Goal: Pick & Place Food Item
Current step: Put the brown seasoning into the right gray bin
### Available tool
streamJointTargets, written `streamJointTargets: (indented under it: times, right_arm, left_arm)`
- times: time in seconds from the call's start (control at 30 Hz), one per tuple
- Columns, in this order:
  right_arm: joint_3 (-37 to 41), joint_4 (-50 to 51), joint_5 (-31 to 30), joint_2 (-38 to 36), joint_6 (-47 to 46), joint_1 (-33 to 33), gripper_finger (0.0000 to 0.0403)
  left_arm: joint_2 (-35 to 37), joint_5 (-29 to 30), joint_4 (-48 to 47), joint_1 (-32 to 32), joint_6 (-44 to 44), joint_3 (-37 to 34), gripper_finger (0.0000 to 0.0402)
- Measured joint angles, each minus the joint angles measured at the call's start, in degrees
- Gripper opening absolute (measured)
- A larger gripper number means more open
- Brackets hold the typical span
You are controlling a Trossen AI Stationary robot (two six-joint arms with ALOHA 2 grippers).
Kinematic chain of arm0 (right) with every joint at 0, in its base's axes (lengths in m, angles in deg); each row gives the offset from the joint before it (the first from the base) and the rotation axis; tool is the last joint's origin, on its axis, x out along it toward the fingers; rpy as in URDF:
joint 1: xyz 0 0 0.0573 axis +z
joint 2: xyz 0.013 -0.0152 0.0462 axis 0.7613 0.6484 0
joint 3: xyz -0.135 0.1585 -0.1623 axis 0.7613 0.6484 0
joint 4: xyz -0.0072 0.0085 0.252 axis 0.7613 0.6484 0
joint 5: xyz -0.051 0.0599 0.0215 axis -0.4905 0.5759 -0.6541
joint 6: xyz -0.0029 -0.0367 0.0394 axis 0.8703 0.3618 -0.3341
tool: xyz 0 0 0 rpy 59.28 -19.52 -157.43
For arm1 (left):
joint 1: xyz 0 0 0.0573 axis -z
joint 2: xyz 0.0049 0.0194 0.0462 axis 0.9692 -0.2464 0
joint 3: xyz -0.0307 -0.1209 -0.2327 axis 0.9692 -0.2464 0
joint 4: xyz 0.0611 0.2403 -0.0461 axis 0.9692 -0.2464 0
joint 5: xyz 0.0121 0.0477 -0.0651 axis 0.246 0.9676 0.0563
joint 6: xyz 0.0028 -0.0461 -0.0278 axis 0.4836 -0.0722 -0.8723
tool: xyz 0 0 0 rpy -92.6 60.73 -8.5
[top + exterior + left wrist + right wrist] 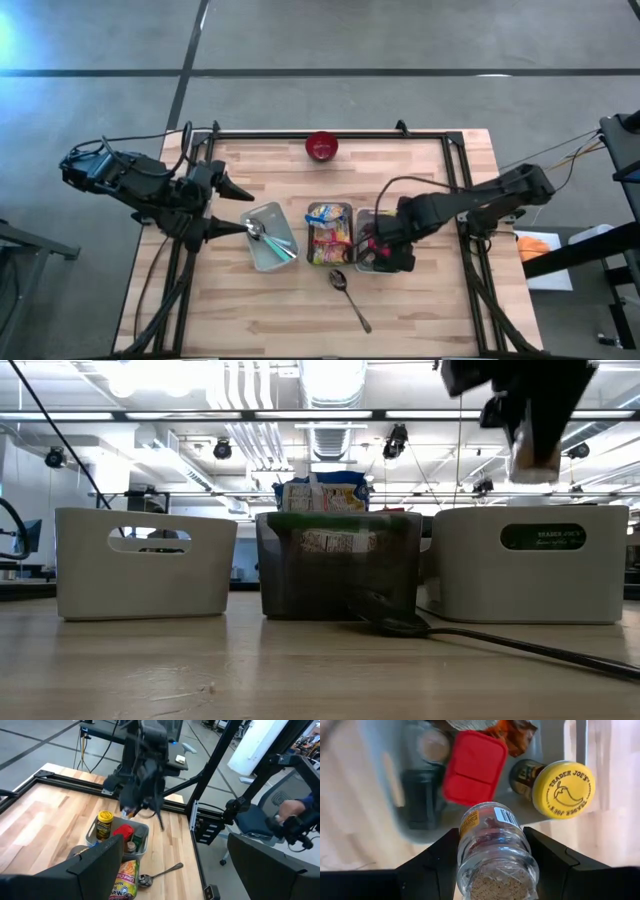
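My right gripper (pixel 492 834) is shut on a glass spice jar (pixel 495 852) with a white barcode label, above the right-hand grey bin (pixel 362 232). That bin holds a red-lidded jar (pixel 475 767), a yellow-lidded jar (pixel 562 789) and dark jars. In the low view the jar (pixel 531 460) hangs above the bin's rim (pixel 530 510). A middle bin (pixel 330 234) holds snack packets. My left gripper (pixel 238 208) waits open at the table's left, near the utensil bin (pixel 268 238). My right gripper pinches the spice jar's glass body (pixel 466 852) between its two fingers, one on each side. The fingers come from above, pointing down. The jar is lifted clear, over the bin of jars. Its lid end does not show.
A red bowl (pixel 322 146) stands at the table's far edge. A metal spoon (pixel 350 298) lies on the wood in front of the bins. A black frame runs along the table's sides. A person's hand (pixel 287 810) shows beyond the table's right side.
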Motion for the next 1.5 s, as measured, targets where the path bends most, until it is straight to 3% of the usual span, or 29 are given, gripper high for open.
streamJointTargets:
  times: [0.53, 1.5]
  right_arm:
    - [0.71, -0.21, -8.00, 4.83, 4.95, -0.03, 0.0184]
    - [4.98, -4.34, -7.32, 5.11, 10.35, 0.11, 0.0184]
  left_arm:
    - [-0.04, -0.09, -0.23, 0.00, -1.10, -0.04, 0.0361]
    - [-0.04, -0.04, -1.52, 0.00, -1.07, -0.09, 0.0361]
